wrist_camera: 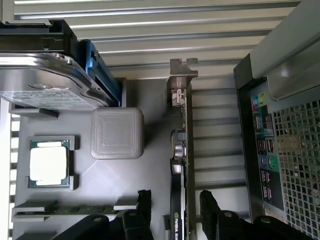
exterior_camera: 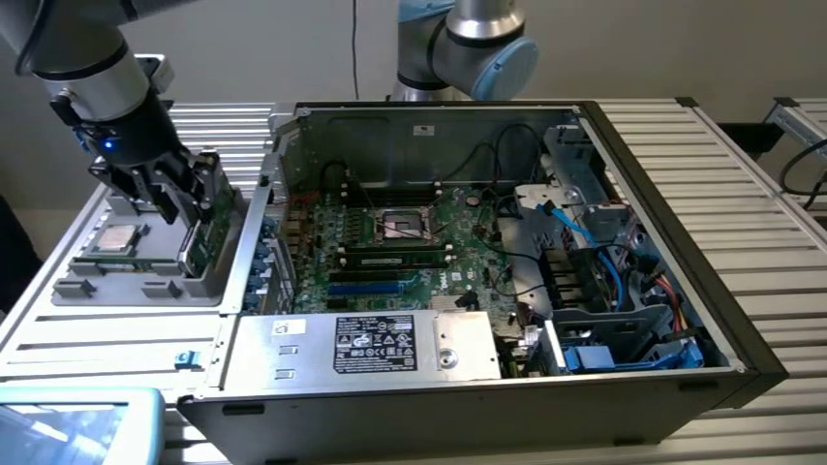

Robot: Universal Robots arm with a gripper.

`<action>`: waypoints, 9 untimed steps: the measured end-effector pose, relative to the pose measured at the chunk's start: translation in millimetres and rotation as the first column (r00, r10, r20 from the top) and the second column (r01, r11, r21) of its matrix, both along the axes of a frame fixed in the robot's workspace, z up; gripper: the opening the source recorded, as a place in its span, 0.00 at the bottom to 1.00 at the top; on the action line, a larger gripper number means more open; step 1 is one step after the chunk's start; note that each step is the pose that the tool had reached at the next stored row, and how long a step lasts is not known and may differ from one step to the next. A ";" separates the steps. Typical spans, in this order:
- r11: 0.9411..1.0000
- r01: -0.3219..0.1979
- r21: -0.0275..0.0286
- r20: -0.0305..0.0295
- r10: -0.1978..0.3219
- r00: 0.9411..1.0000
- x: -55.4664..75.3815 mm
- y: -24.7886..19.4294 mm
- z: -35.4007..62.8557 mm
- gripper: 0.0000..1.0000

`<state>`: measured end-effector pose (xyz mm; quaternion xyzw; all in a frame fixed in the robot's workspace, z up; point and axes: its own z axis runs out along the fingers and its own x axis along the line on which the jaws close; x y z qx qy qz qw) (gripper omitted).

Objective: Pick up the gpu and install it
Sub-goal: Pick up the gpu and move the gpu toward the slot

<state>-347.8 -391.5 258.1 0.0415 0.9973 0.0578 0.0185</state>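
**A:** Jaws of the gripper (wrist_camera: 177, 202): clenched or released?

**B:** Released. They stand apart, one on either face of the gpu (wrist_camera: 180, 150), with a sliver of gap on both sides, so nothing is held.

**A:** Lay out the scene, biggest first.

**B:** An open computer case (exterior_camera: 387, 136) takes the middle of the counter (exterior_camera: 723, 145), its power supply (exterior_camera: 375, 344) along one wall. A grey parts tray (exterior_camera: 116, 288) sits beside it, towards the counter edge on the exterior view's left. The gpu stands on edge along the tray's side nearest the case, with its silvery bracket at the end far from the jaws.

**A:** Which step?

**B:** The pick-up, I'd judge: the card sits in the tray, unlifted. A grip calls for both jaws square on its flat faces.

**A:** Any writing?

**B:** "NVIDIA" on the card's upper edge, between the jaws. I cannot read the power supply's label.
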 end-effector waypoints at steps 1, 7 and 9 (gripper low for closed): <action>1.000 0.000 0.000 0.003 0.000 1.000 -0.1 0.0 -1.1 0.52; 1.000 0.000 -0.004 0.033 0.000 0.999 0.1 0.0 -6.6 0.52; 1.000 -0.001 -0.004 0.035 0.002 0.999 0.0 0.1 -10.2 0.52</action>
